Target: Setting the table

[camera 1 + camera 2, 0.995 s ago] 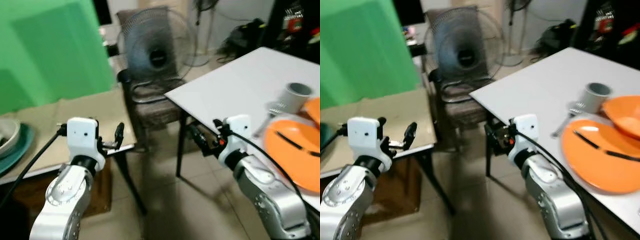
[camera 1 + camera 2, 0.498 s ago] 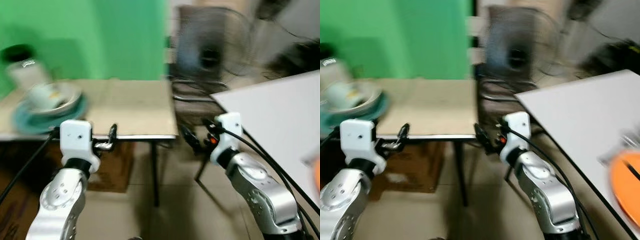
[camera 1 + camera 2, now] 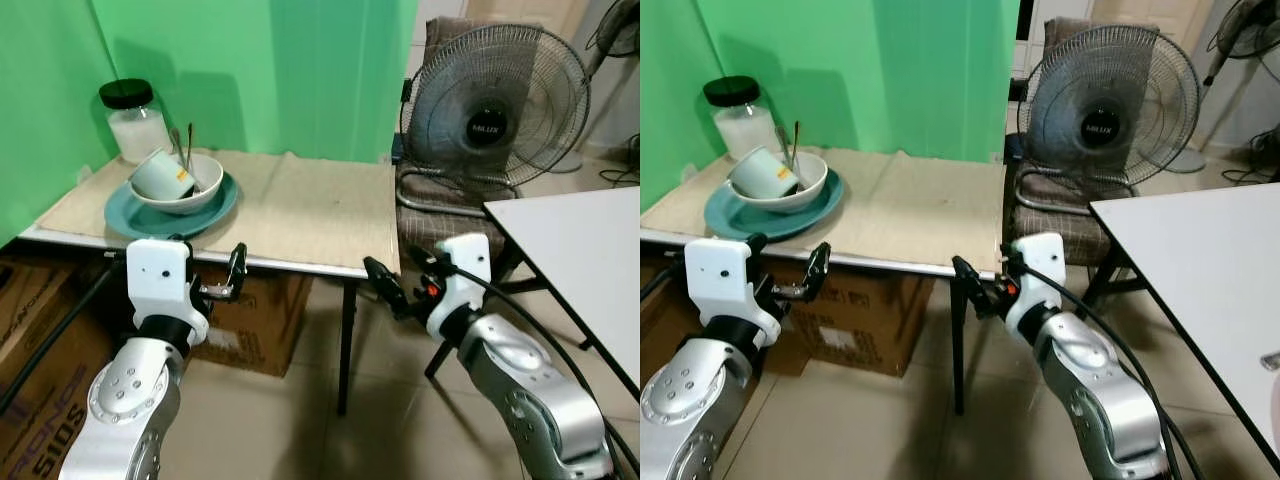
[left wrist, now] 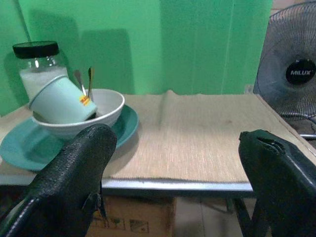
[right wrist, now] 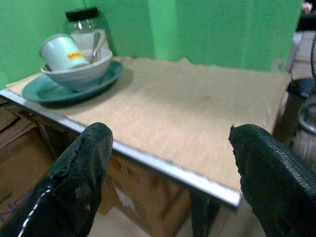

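Note:
A teal plate [image 3: 214, 210] lies at the left end of a tan-matted side table [image 3: 300, 205]. On it sits a white bowl [image 3: 200, 190] holding a tipped pale mug [image 3: 160, 175] and two utensil handles [image 3: 187, 145]. A glass jar [image 3: 132, 120] with a black lid stands behind them. My left gripper [image 3: 228, 280] hangs open just in front of the table's near edge, below the plate. My right gripper [image 3: 385, 288] is open too, near the table's front right corner. Both wrist views look between spread fingers [image 4: 74, 173] [image 5: 79, 168] at the dishes, with nothing held.
A standing fan [image 3: 497, 100] and a chair [image 3: 440, 190] sit behind the side table's right end. The corner of a white table [image 3: 590, 250] is at the far right. Cardboard boxes [image 3: 260, 320] fill the space under the side table. A green backdrop [image 3: 300, 60] is behind.
The camera has swung left, from the white table with orange plates to the side table with the dishes. Both grippers stay open in front of me.

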Robot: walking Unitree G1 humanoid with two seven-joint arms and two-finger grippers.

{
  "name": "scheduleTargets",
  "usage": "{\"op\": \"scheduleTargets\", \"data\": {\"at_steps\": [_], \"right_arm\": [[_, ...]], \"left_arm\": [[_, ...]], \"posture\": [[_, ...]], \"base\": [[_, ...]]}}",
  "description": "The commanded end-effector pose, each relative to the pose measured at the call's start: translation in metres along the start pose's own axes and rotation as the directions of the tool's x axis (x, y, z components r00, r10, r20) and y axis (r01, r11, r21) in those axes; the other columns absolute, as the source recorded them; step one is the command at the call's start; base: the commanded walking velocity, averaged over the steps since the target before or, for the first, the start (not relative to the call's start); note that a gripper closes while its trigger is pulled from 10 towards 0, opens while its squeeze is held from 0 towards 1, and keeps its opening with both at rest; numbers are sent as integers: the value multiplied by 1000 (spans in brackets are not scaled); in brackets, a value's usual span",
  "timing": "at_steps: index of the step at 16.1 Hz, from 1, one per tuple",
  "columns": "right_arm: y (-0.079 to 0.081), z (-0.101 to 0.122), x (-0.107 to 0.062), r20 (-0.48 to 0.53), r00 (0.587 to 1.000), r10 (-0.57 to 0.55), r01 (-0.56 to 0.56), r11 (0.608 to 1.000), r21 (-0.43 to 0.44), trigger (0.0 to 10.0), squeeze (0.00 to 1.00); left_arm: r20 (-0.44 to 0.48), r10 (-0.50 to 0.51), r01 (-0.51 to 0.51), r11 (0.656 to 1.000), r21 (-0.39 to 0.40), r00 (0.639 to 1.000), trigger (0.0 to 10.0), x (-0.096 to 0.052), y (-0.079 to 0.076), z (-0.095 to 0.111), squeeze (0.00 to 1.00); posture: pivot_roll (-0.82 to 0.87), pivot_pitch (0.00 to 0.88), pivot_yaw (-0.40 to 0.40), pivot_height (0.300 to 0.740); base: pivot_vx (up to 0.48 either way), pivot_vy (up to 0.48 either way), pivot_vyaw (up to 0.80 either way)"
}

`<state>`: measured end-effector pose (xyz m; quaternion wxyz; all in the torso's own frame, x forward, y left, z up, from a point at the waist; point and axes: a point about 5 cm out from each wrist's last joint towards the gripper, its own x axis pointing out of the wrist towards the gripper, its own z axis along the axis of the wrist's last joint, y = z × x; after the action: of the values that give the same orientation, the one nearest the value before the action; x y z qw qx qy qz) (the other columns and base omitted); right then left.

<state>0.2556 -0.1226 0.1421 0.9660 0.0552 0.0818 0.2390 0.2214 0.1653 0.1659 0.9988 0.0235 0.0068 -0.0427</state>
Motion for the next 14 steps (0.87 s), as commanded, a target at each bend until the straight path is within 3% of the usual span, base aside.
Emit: {"op": "scheduleTargets", "data": {"at_steps": [1,6,10,12,14], "right_arm": [[0,1,4,-2,1000,12,-12,1000,-13,10000,0],[3,1,12,-1,998,55,-55,998,-14,10000,0],[-9,4,12,9,998,55,-55,998,-33,10000,0],[-15,9,12,33,998,46,-44,997,-57,10000,0],[-17,6,17,50,998,37,-36,999,-20,10000,0]], "left_arm": [[17,-5,5,1000,8,1000,10000,-1,0,4,0],[12,9,-10,1000,23,1000,10000,-7,5,2,0],[27,-22,21,999,39,999,10000,-1,-2,4,0],[44,-46,45,998,37,998,10000,8,1,6,0],[52,-9,7,999,37,999,10000,10,7,6,0]], "posture": [[7,0,-7,740],[32,0,-32,740],[16,0,-20,740],[13,0,-21,740],[62,0,-29,740]], "base": [[311,0,0],[321,0,800],[323,0,0],[321,0,0],[321,0,0]]}}
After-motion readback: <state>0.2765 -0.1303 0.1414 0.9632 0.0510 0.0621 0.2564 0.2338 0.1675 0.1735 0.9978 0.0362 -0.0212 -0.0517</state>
